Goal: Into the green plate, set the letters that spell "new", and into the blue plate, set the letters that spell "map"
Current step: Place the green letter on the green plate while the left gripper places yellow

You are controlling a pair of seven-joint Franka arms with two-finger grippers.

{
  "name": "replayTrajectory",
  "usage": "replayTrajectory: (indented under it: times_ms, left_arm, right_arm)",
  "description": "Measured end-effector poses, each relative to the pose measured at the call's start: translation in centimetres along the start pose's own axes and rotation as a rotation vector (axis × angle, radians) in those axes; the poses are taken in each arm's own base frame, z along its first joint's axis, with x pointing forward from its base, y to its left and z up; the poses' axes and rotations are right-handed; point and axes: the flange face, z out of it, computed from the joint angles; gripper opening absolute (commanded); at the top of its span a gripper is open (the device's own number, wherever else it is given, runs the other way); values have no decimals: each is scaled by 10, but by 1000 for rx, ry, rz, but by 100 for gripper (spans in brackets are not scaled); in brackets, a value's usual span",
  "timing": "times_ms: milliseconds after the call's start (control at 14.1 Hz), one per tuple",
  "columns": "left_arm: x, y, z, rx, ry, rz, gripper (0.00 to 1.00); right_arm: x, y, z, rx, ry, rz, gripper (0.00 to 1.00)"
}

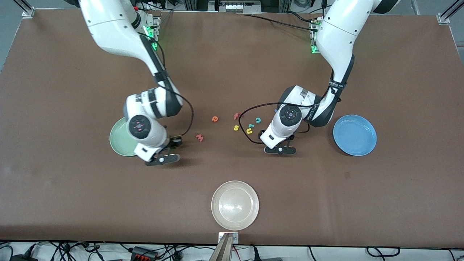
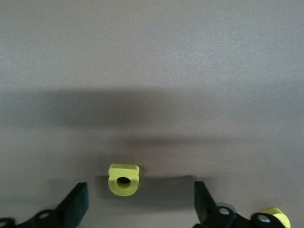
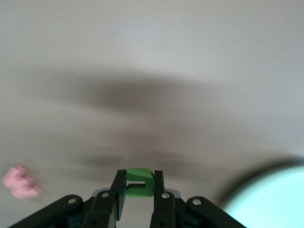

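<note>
My right gripper (image 3: 138, 184) is shut on the dark green n (image 3: 139, 182), low over the table beside the green plate (image 1: 119, 139) (image 3: 273, 199). The salmon w (image 1: 199, 137) (image 3: 20, 182) and the orange e (image 1: 215, 118) lie on the table toward the middle. My left gripper (image 2: 141, 195) is open just above the table, one finger on each side of the yellow p (image 2: 123, 179), which lies flat and untouched. The blue plate (image 1: 354, 135) sits toward the left arm's end. In the front view the hands (image 1: 162, 158) (image 1: 280, 149) hide both letters.
A loose cluster lies beside the left hand: red f (image 1: 236, 116), yellow s (image 1: 236, 127), yellow u (image 1: 249, 131), teal c (image 1: 258, 120) and another teal letter (image 1: 251, 125). A whitish plate (image 1: 235, 205) stands near the front camera's edge.
</note>
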Motion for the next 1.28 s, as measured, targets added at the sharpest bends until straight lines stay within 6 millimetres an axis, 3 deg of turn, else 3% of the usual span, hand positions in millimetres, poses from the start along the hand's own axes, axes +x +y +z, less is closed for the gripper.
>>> replayTrajectory:
  times_ms: [142,284,568,710,781,852,923,1065,1278]
  left_arm:
    - [1,-4,1,3,-1,-6,60]
    - [2,-6,1,4,-1,-8,48]
    - [3,-5,-1,2,2,0,21]
    - [5,-9,-2,2,4,8,16]
    - [8,-15,-3,2,5,22,16]
    - [13,-24,-4,2,7,37,16]
    - [20,-37,-7,3,6,46,16]
    - [35,-69,-24,3,0,45,16]
    - [49,-133,-76,17,-62,48,16]
  right_arm:
    - [-8,44,-17,10,-51,30,9]
    - [-23,74,-19,12,-83,44,10]
    - [-47,117,6,-6,-117,19,11]
    - [-60,128,30,-14,-115,16,13]
    - [-67,130,43,-18,-108,16,19]
    - [-73,130,53,-23,-101,16,41]
    - [-77,130,60,-26,-99,17,99]
    - [-78,130,59,-25,-92,17,100]
    - [-70,125,22,-12,-32,9,100]
